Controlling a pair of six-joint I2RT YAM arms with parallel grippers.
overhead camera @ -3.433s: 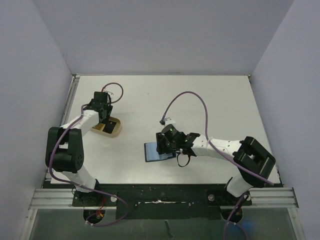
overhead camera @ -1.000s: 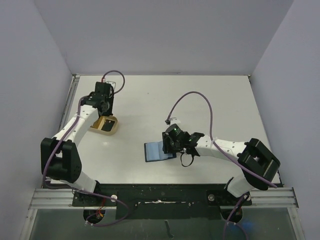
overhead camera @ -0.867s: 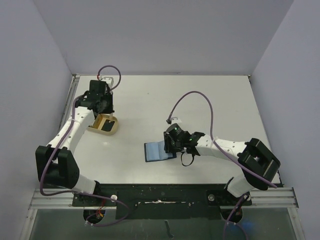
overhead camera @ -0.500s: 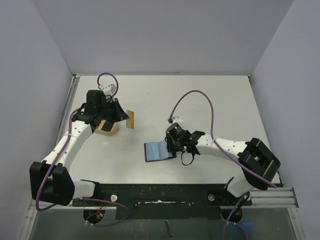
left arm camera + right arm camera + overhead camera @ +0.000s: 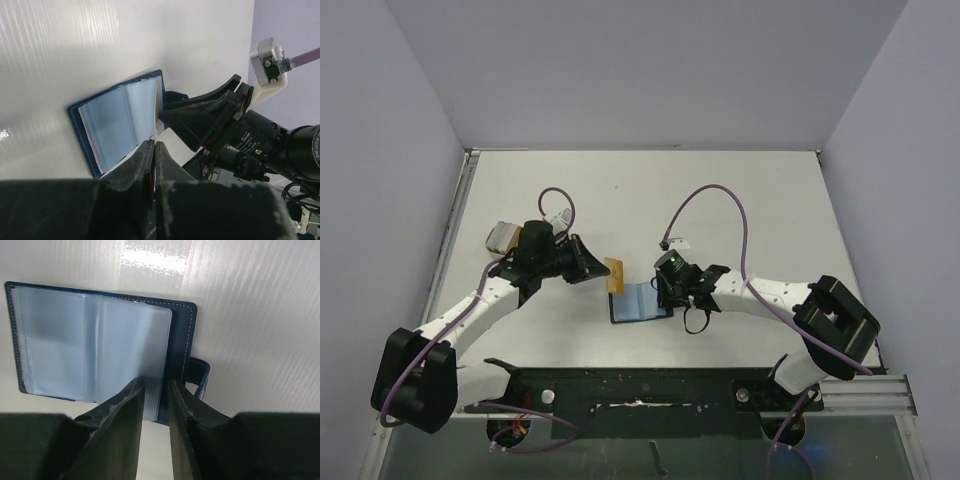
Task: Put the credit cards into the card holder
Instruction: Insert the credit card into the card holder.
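Note:
The card holder (image 5: 635,303) lies open on the table, navy outside with pale blue sleeves (image 5: 90,347) inside and a snap tab (image 5: 201,374) at its right edge. My left gripper (image 5: 603,272) is shut on a tan credit card (image 5: 615,275), held on edge just above the card holder's left half. In the left wrist view the card (image 5: 158,112) shows as a thin pale line running from my fingertips (image 5: 149,150) toward the sleeves (image 5: 120,117). My right gripper (image 5: 663,293) stands over the holder's right edge, its jaws (image 5: 155,385) a narrow gap apart astride the sleeve's edge.
A beige tray (image 5: 501,237) sits at the left behind the left arm, mostly hidden by it. The right arm's purple cable (image 5: 715,195) loops above the middle of the table. Grey walls close in the back and both sides.
My left arm has swung from the tray at the far left over to the card holder, carrying the tan card. The right gripper's jaws have narrowed at the holder's right edge.

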